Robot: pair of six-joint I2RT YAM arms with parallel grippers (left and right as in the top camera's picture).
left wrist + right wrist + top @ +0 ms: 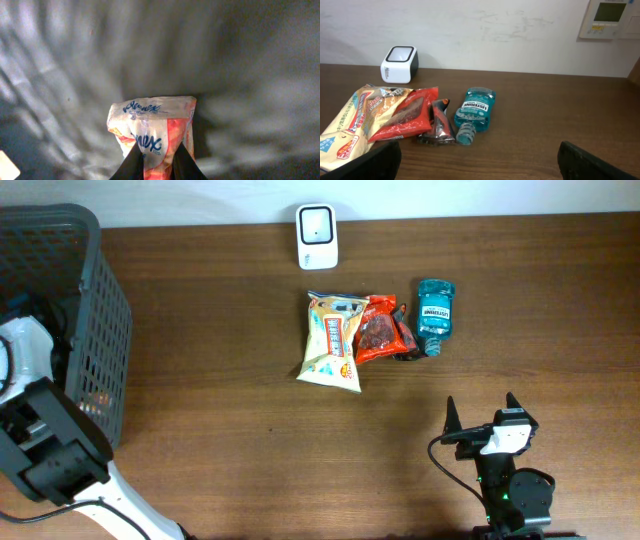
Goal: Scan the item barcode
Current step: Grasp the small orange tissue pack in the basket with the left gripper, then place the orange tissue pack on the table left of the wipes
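A dark mesh basket point(100, 310) is set at the left edge of the bench point(220, 400), and the left arm is reached down into it. The left wrist view is filled by blurred grey basket surfaces around the left gripper point(157, 165), so little free room is shown there. A broad stretch of bare bench lies between the basket and the cluster at mid-bench. There a cream snack bag point(332, 340) is overlapped by a red packet point(378, 330), with a blue mouthwash bottle point(435, 315) lying just beside. A white scanner point(317, 236) stands near the far edge, apart from them. The right gripper point(481, 404) is held spread wide by the near edge, with nothing between its fingers. The tissue pack point(152, 125) is inside the basket, pinched at its lower end by the left gripper. It is a crinkled soft wrap, white with blue script lettering and orange-pink patches.
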